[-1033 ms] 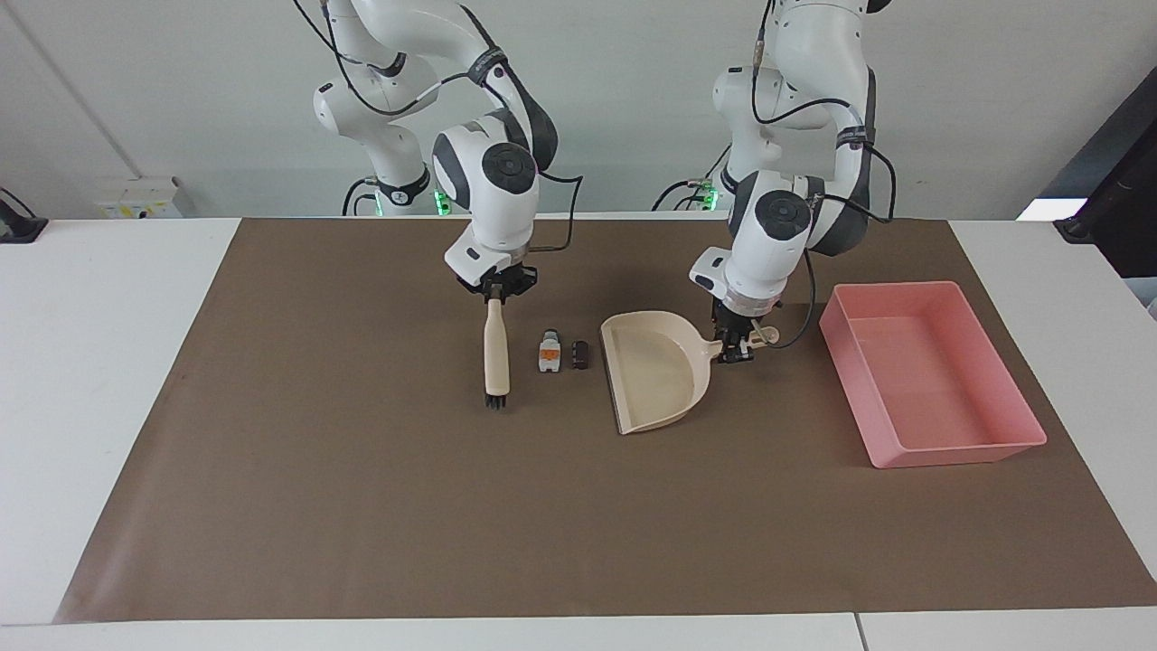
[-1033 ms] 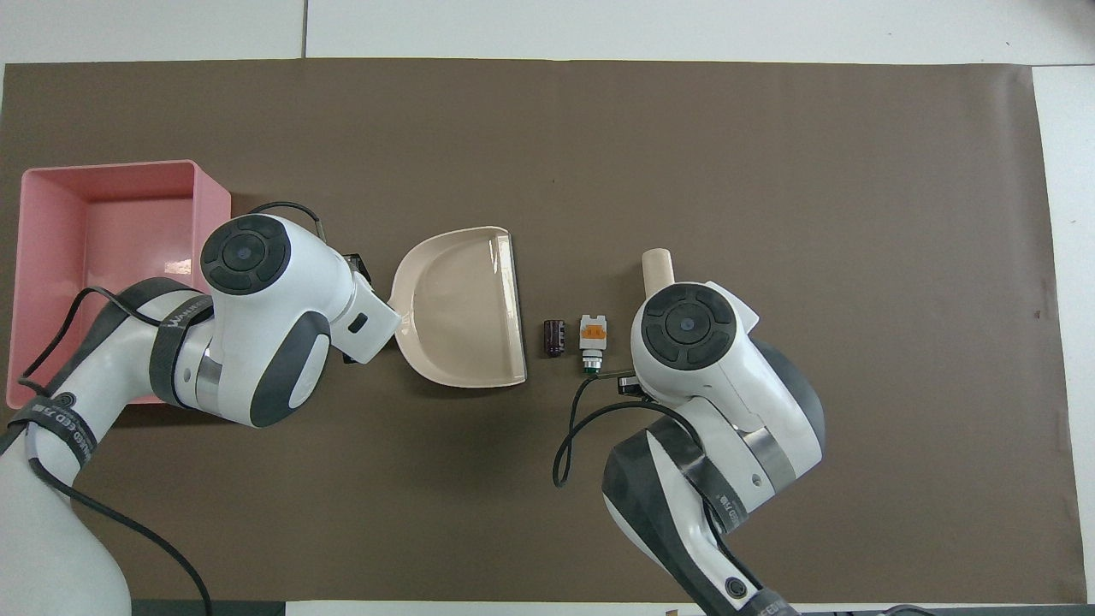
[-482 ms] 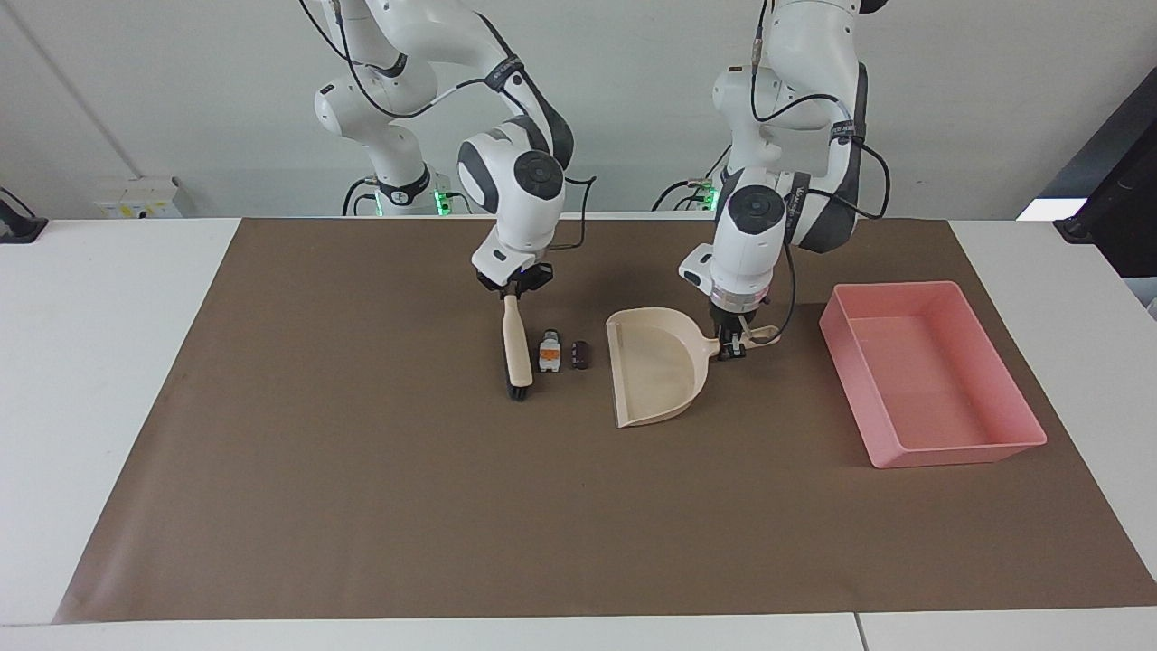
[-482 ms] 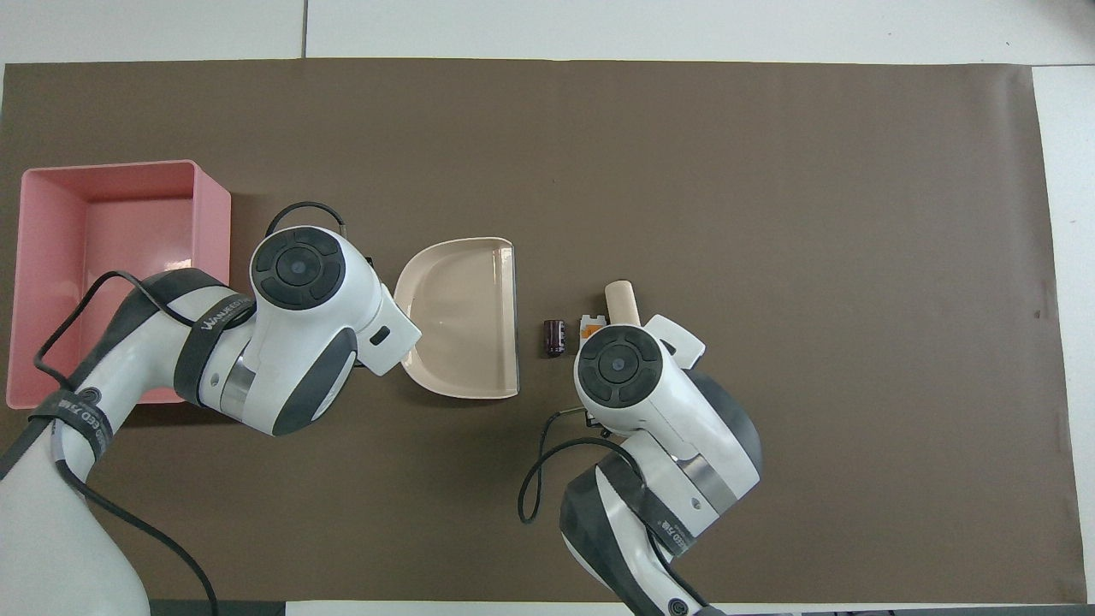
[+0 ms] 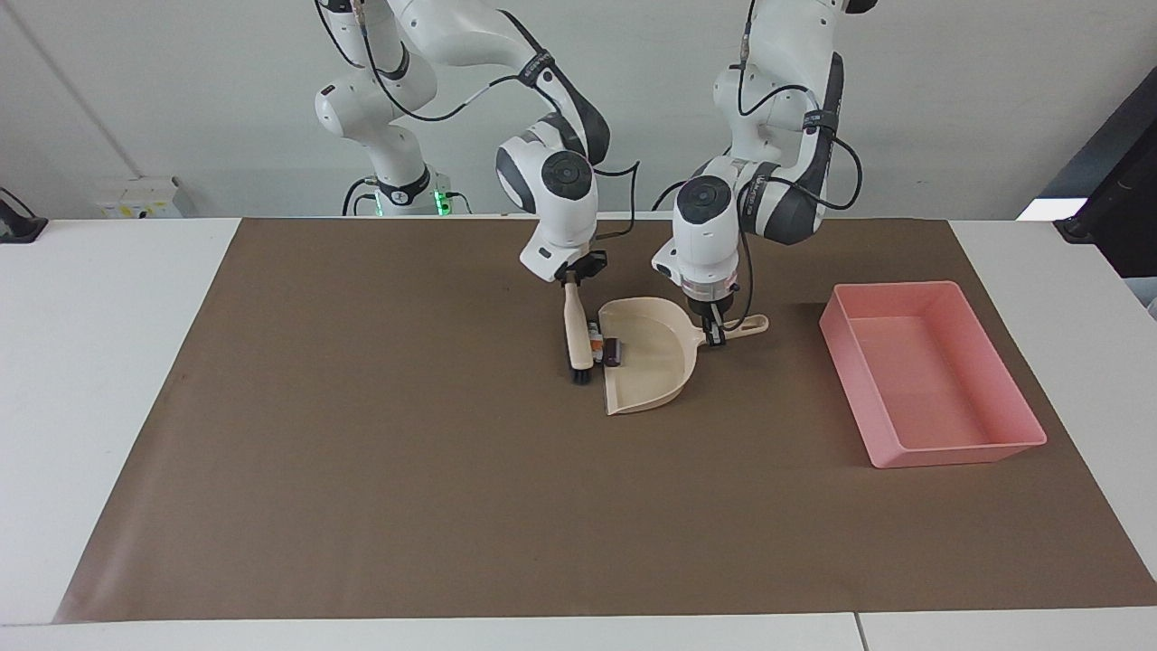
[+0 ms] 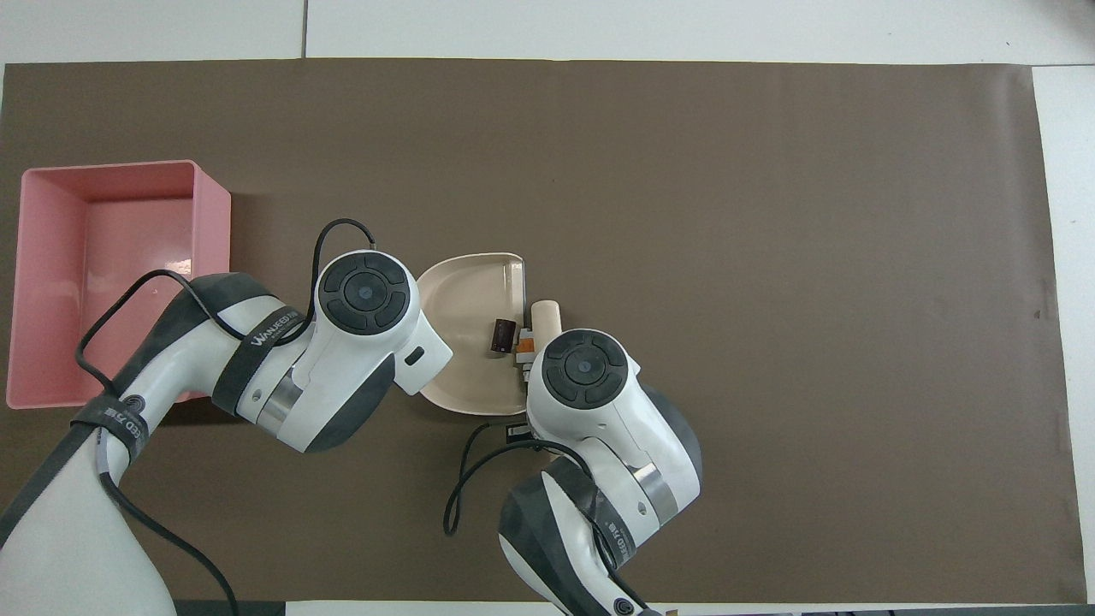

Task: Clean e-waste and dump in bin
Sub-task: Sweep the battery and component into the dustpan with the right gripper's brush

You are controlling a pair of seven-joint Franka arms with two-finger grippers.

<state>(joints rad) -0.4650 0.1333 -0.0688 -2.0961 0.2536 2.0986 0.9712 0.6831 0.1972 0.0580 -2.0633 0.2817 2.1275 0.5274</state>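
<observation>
The right pincer (image 5: 573, 277) was clamped on the top end of the cream brush (image 5: 576, 333), whose handle slanted down so that its black bristles met the brown mat (image 5: 362, 452) just beside the open lip of the cream dustpan (image 5: 653, 372). The left pincer (image 5: 714, 327) was closed on the dustpan's handle, at the end of the pan nearer the pink bin, and the pan lay on the mat with its straight lip turned toward the brush.

The e-waste sat right at that lip. The dark cylinder (image 5: 615, 351) lay on the pan floor just inside the edge; in the overhead view the same cylinder (image 6: 502, 335) showed clearly within the pan. The white part with the orange label (image 5: 596, 340) was squeezed between the brush and the pan's lip, touching or nearly touching both; whether it had crossed onto the pan I could not tell, though in the overhead view most of the white part (image 6: 523, 341) showed, at the pan's lip beside the brush handle.

The pink bin (image 5: 931, 384) stood on the mat toward the left arm's end of the desk (image 5: 108, 362), well apart from the dustpan, with nothing in it. From above, the bin (image 6: 51, 282) was partly covered by the left arm.
</observation>
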